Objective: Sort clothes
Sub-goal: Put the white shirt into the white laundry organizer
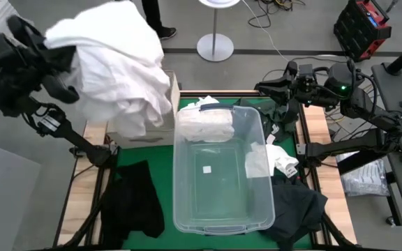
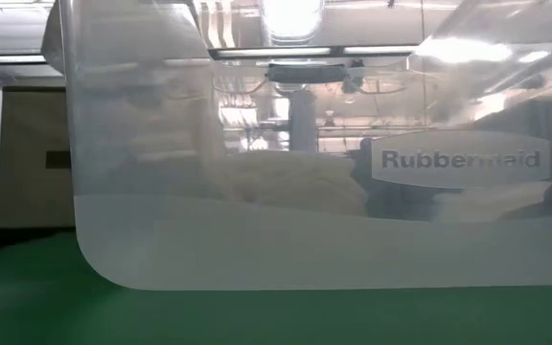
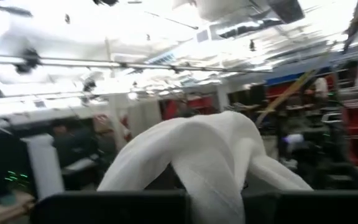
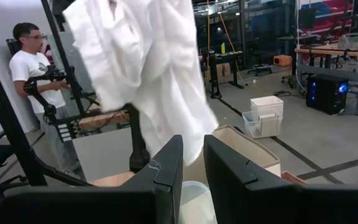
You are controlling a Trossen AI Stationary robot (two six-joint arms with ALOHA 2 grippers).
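Note:
My left gripper is raised high over the table's far left corner, shut on a big white garment. The garment hangs above the beige cardboard box and also shows in the right wrist view. My right gripper waits at the far right, empty, its fingers a narrow gap apart. Another white garment lies at the far end of the clear plastic tub. Black garments lie on the green table at the near left and near right. My left gripper pinches a bunched fold of the white garment between its two fingers. The cloth rises out of the gap in several layers and drapes to both sides. The garment is lifted clear of the table and hangs slack over the cardboard box.
Small white pieces lie beside the tub's right wall, and dark cloth lies under my right arm. The tub wall fills the low view. A person stands beyond the table's left side.

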